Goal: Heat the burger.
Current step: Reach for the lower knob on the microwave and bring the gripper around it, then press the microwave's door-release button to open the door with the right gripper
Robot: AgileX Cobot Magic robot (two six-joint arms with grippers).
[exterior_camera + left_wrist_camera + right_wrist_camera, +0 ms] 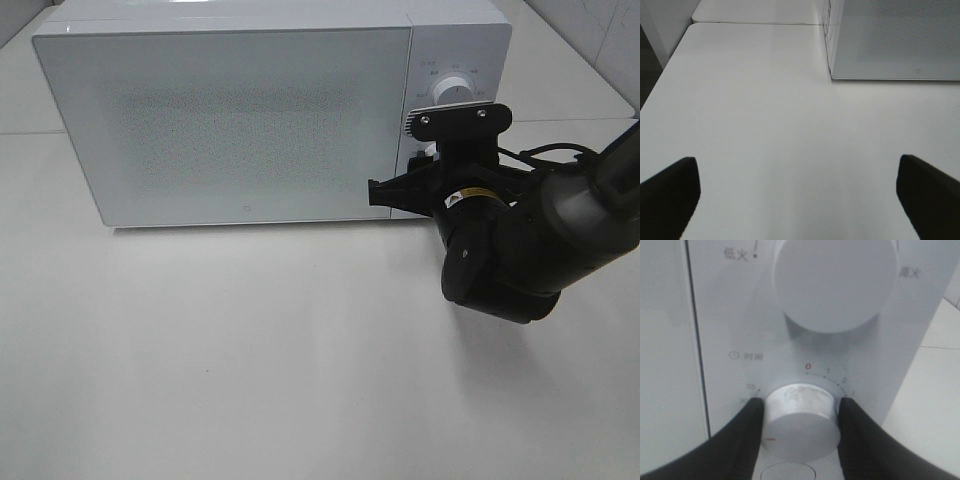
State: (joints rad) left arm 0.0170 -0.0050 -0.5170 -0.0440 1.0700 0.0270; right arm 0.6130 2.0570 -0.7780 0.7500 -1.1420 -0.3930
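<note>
1. The right gripper point(801, 406) is clenched on the timer knob point(799, 424), the lower dial on the microwave point(240, 120) control panel. One dark finger point(747, 425) presses each side of the dial. The knob is smooth and round, so a light pinch could let the pads skid around it while the wrist rolls. The timer would then stay unset.
2. The fingers grip near the knob's outer edge. If the wrist is off the dial's axis, turning could lever them off or strain the shaft.
3. The scale around the dial is tightly marked, from the red 0 point(808, 366) onward. A generous roll could overshoot and run the heat far too long.
4. The power dial point(835, 282) sits just above the timer knob on the same panel. A raised wrist could bump it and change the setting.
5. The burger shows in no view. The microwave door point(180, 90) is shut and frosted, so I cannot tell whether the burger is inside. Starting the timer on an empty cavity would waste the step.
6. The left gripper point(799, 192) hangs released, jaws wide, over the bare table point(300, 400) in front of the microwave's far corner. It poses little risk there.
</note>
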